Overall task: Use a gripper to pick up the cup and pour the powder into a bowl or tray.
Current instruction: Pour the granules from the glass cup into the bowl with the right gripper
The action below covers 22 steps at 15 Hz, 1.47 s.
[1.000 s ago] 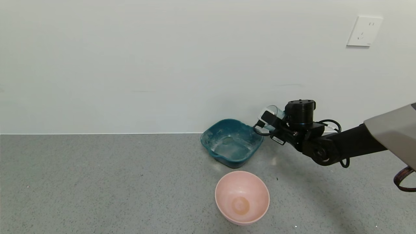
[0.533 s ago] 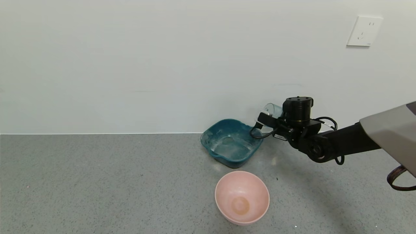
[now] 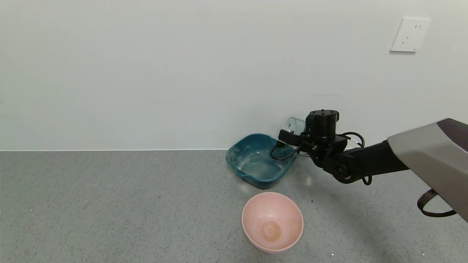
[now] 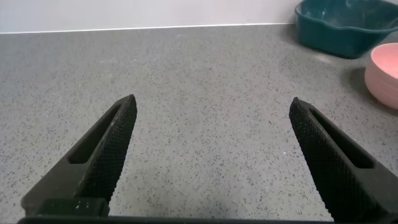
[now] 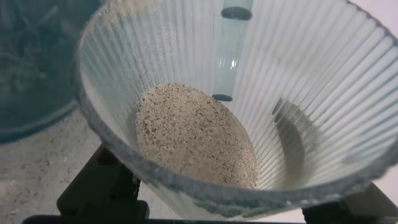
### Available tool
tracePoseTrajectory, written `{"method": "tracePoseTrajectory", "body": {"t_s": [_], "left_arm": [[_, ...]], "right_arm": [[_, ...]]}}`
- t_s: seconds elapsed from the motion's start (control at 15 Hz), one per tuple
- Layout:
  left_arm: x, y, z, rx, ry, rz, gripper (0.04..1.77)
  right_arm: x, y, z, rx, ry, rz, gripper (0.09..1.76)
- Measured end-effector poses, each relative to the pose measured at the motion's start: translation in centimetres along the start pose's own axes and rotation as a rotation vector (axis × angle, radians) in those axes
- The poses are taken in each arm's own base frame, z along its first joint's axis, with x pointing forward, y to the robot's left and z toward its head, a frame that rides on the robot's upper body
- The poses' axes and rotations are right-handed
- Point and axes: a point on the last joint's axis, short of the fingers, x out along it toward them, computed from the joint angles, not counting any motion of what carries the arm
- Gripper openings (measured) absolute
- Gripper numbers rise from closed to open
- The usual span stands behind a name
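My right gripper [image 3: 291, 136] is shut on the clear ribbed cup [image 3: 294, 125] and holds it tilted on its side, mouth toward the basin, above the right rim of the dark teal basin [image 3: 234, 162]. White powder [image 3: 260, 166] lies smeared in the basin's bottom. In the right wrist view the cup [image 5: 292, 81] fills the picture between my black fingers [image 5: 102, 186], with a speckled beige patch at its base; I cannot tell whether that is powder. The basin [image 5: 31, 74] shows beside it. My left gripper [image 4: 211, 102] is open and empty well above the grey surface.
A round pink bowl [image 3: 272, 221] with an orange-brown stain stands in front of the basin; it also shows in the left wrist view [image 4: 382, 74], as does the basin [image 4: 339, 28]. The white wall rises just behind the basin. A wall socket [image 3: 409, 34] is at upper right.
My right arm has moved left with the cup, from beside the basin to above its right rim, and the cup has tipped further over. The left gripper view has no earlier frame.
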Motion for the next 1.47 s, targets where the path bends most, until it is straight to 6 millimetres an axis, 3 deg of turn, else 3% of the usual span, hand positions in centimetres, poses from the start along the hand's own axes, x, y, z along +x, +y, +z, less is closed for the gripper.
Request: {"method": "tracePoseTrajectory", "body": {"t_s": [0.87, 1.47], "left_arm": [[0.0, 0.0, 0.0, 0.000, 0.000, 0.000, 1.76], [0.0, 0.0, 0.0, 0.000, 0.000, -0.001, 1.76]], "right_arm": [[-0.4, 2.1, 1.9, -0.248, -0.008, 0.024, 1.38], [-0.7, 1.4, 3.2, -0.398, 0.005, -0.009, 1.38]]}}
